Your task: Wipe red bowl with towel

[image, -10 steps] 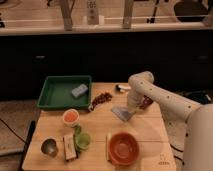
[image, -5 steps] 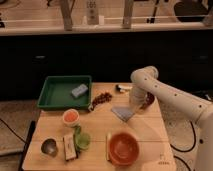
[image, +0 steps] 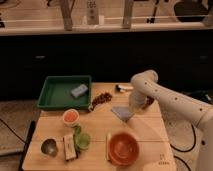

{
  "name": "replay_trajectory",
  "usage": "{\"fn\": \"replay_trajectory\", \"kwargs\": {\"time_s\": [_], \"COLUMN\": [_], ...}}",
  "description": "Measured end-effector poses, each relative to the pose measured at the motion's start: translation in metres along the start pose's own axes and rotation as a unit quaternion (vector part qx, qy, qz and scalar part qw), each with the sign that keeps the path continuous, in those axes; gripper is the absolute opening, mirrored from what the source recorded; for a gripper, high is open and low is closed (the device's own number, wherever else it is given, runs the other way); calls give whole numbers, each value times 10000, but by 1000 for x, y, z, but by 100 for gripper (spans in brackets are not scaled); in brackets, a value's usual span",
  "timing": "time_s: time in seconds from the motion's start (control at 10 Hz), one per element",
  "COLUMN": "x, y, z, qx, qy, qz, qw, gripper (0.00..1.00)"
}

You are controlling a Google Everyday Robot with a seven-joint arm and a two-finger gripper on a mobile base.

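Bowl comes first for us: the red bowl (image: 123, 148) stands at the near edge of the table (image: 95, 125), open side up. Farther back, almost straight behind it and apart from it, the towel (image: 121, 113) lies on the wood. The gripper (image: 134, 107) is at the towel's right edge, and we cannot tell whether it is clamped on the cloth or free of it. To do this step well, we judge, we need a firm hold on a fold, a lift clear of the table, then a short carry nearward, so the cloth lands inside the rim rather than on it. Far left, the green tray (image: 50, 95) lies off that path.
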Motion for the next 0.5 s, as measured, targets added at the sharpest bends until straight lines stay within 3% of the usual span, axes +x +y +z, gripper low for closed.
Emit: {"fn": "replay_trajectory", "kwargs": {"time_s": [0.2, 0.4, 0.5], "x": [1, 0, 1], "y": [1, -15, -28], "z": [-1, -2, -1], "qx": [-3, -25, -34], "qy": [20, 180, 245], "qz": [8, 3, -2], "qw": [10000, 9998, 9997], "gripper": [56, 75, 80]}}
